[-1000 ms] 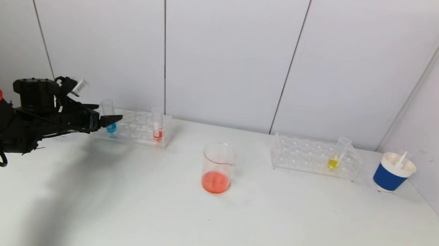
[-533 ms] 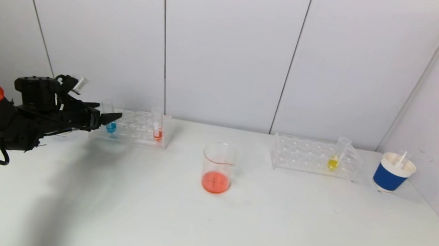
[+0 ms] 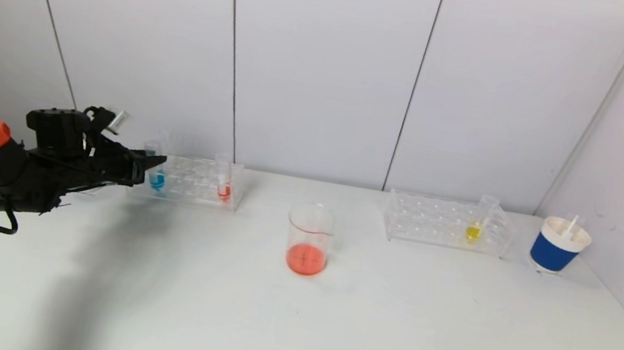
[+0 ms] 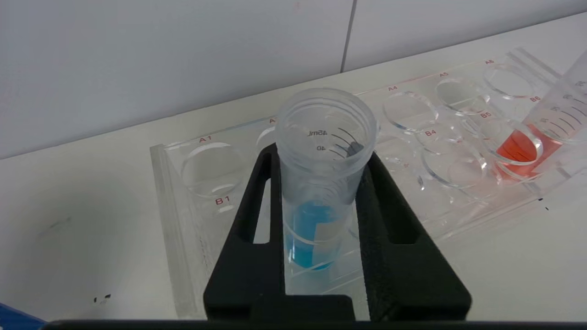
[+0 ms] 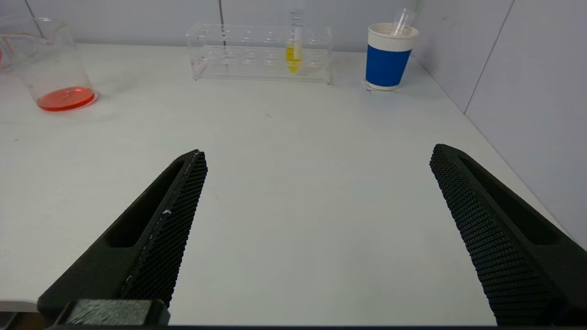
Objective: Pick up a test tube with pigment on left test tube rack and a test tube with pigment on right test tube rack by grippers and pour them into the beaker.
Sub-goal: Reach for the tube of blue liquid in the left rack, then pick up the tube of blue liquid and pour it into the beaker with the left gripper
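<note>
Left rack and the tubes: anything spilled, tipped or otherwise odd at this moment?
Nothing stands out. The left gripper is shut on the blue tube, seated upright in the left rack. The red tube stands upright in its hole. No spill shows on the table.

Three cams: one high on the head, one on each wrist.

Head cam looks fwd and down over the whole bench (image 3: pixel 325 327) to the back wall. Left wrist cam sits v. close, peering past its end effector (image 4: pixel 316 183) at the left rack (image 4: pixel 458 151). Right wrist cam rides low and further back, facing across the bench; it shares the beaker (image 5: pixel 50 64), right rack (image 5: pixel 257 50) and blue cup (image 5: pixel 387 64) w/ the head cam.
</note>
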Available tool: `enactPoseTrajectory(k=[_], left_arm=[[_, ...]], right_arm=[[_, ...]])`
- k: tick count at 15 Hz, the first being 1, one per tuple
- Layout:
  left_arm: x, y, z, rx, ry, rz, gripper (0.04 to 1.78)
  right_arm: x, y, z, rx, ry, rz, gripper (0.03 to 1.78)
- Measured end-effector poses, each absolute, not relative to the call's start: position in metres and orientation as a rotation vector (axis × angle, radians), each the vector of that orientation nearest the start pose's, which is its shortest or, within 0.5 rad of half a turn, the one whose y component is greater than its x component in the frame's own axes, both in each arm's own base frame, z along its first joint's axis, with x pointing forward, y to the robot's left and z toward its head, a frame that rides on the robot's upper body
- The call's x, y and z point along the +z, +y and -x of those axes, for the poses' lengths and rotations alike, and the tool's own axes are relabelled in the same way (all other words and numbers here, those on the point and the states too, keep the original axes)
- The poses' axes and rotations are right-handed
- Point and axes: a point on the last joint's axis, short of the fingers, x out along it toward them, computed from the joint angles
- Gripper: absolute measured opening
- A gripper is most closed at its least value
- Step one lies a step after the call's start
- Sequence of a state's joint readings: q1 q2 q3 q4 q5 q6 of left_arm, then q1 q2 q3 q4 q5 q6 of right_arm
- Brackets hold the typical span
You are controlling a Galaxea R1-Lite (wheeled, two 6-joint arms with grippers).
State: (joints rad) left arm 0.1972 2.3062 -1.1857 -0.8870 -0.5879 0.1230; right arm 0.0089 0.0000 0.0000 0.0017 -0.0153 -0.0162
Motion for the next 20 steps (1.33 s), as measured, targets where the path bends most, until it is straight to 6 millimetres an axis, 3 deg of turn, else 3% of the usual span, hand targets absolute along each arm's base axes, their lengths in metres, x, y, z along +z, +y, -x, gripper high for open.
enactPoseTrajectory(k=[13,20], left_arm=[[0.076,0.070,-0.435,-0.407,0.191,-0.035,0.44],[0.100,0.062,-0.430,-0.418,0.151,-0.050,0.44]], right_arm=[[0.075,-0.001,0.023,-0.006,0.002,0.016,1.77],[0.075,-0.001,0.023,-0.006,0.002,0.016,1.77]])
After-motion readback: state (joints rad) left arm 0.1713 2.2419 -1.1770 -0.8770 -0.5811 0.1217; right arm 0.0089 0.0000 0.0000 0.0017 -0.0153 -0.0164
